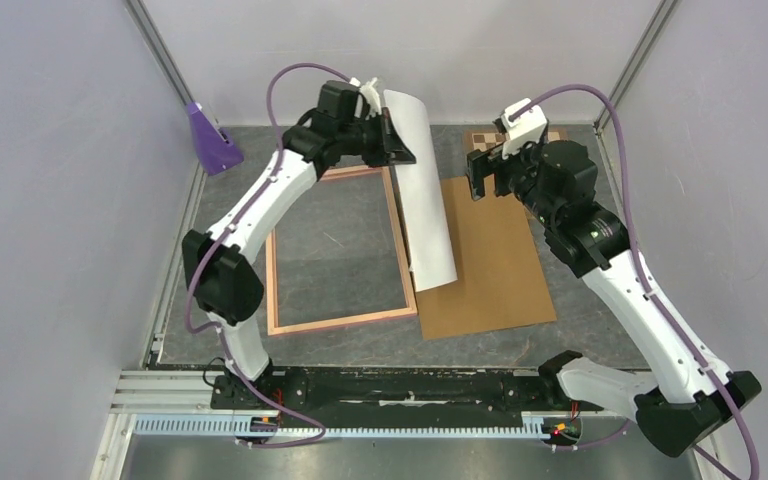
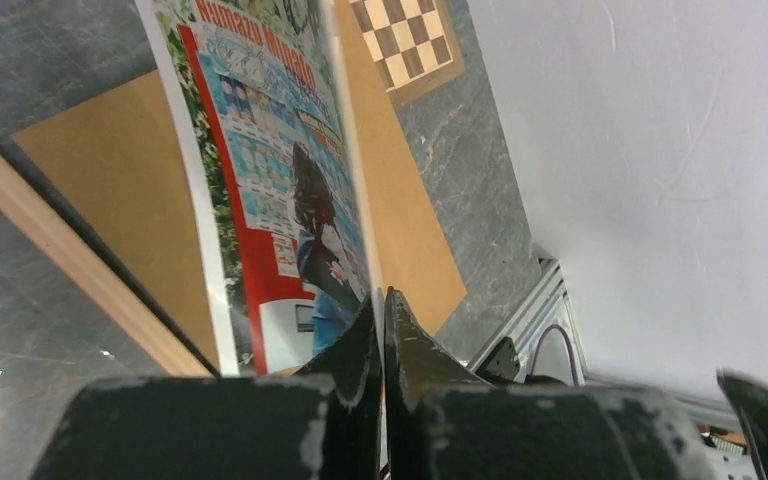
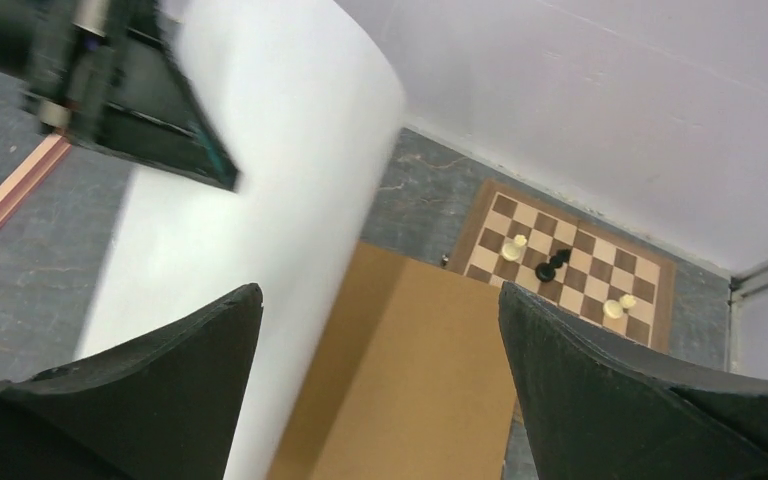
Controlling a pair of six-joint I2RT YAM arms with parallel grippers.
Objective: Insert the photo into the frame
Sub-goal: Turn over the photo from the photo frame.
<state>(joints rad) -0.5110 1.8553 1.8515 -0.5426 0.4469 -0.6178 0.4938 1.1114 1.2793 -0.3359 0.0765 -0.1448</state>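
The photo (image 1: 428, 190) stands lifted on edge and bowed, its white back toward the top camera. Its near end rests by the frame's right rail and the brown board. My left gripper (image 1: 397, 135) is shut on the photo's left edge. In the left wrist view the printed side of the photo (image 2: 260, 150) shows, running away from the closed left gripper (image 2: 380, 300). The frame (image 1: 335, 322) lies flat on the table, pale wood side up, left of the photo. My right gripper (image 1: 476, 175) hovers open just right of the photo (image 3: 260, 180), and in its own view the right gripper (image 3: 378, 295) has nothing between its fingers.
A brown backing board (image 1: 490, 260) lies flat to the right of the frame, under the right gripper. A chessboard (image 3: 570, 270) with a few pieces sits at the back right corner. A purple object (image 1: 212, 140) stands at the back left. Walls enclose three sides.
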